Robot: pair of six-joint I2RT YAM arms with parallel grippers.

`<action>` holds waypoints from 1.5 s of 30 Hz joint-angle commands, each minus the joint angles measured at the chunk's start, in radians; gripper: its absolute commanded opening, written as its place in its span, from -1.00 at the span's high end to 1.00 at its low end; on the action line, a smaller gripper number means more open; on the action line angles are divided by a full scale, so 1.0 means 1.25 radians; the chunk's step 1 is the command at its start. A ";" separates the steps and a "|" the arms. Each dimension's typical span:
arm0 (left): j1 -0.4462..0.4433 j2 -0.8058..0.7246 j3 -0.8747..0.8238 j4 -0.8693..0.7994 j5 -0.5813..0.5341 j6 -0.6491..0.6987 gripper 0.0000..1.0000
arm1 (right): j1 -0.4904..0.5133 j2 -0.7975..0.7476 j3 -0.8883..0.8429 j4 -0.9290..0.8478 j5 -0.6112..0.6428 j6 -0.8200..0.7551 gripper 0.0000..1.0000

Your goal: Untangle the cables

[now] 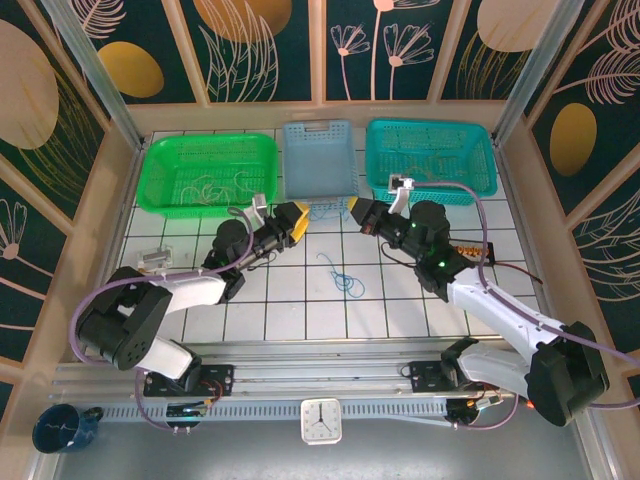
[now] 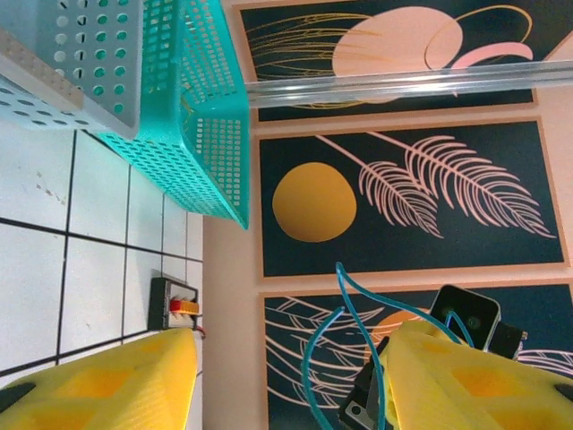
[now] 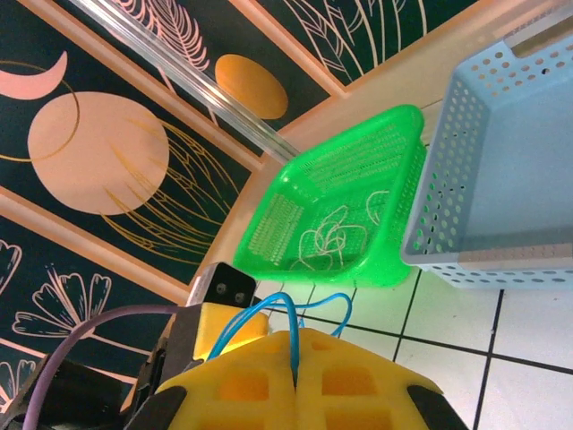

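A light blue cable [image 1: 345, 282] lies partly curled on the white tiles, and one end rises to the grippers. My right gripper [image 1: 356, 211] is shut on the blue cable [image 3: 260, 309], which runs into the seam between its yellow pads [image 3: 295, 345]. My left gripper [image 1: 296, 222] faces it from the left, open. In the left wrist view a loop of the blue cable [image 2: 345, 287] hangs in the gap of the left gripper [image 2: 286, 381], close to the right-hand pad [image 2: 466, 376]. A whitish cable [image 1: 205, 185] [image 3: 327, 242] lies in the green basket [image 1: 165, 165].
Three baskets line the far edge: the green basket [image 3: 394, 134], a light blue one [image 1: 318, 158] [image 3: 501, 179] and a teal one [image 1: 480, 160] [image 2: 192, 116]. A power strip [image 1: 470, 247] [image 2: 175, 305] lies at the right, a small clear object [image 1: 155, 260] at the left.
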 commanded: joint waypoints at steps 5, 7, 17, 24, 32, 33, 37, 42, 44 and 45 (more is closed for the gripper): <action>-0.014 0.019 0.036 0.064 -0.020 -0.026 0.00 | -0.005 0.001 0.027 0.059 -0.019 0.021 1.00; -0.018 0.022 0.038 0.068 -0.021 -0.026 0.08 | -0.005 0.002 0.027 0.062 -0.019 0.022 1.00; -0.031 0.043 0.054 0.086 -0.028 -0.032 0.49 | -0.007 0.010 0.021 0.068 -0.024 0.021 1.00; -0.026 0.015 0.062 0.044 -0.058 0.005 1.00 | -0.072 -0.023 -0.047 0.097 -0.032 0.054 1.00; 0.075 -0.088 0.129 -0.133 -0.064 0.110 1.00 | -0.183 -0.065 -0.147 0.065 -0.038 0.073 1.00; 0.089 -0.096 0.146 -0.151 -0.061 0.123 1.00 | -0.190 -0.063 -0.156 0.065 -0.042 0.078 1.00; 0.119 -0.086 0.269 -0.247 -0.028 0.195 1.00 | -0.194 -0.023 -0.184 0.086 -0.082 0.084 1.00; 0.122 -0.007 0.423 -0.317 0.001 0.255 1.00 | -0.193 0.040 -0.183 0.128 -0.147 0.091 1.00; 0.125 0.030 0.476 -0.327 0.005 0.269 1.00 | -0.194 0.054 -0.175 0.136 -0.157 0.092 0.89; 0.126 0.048 0.503 -0.336 0.008 0.276 1.00 | -0.193 0.059 -0.171 0.137 -0.161 0.091 0.77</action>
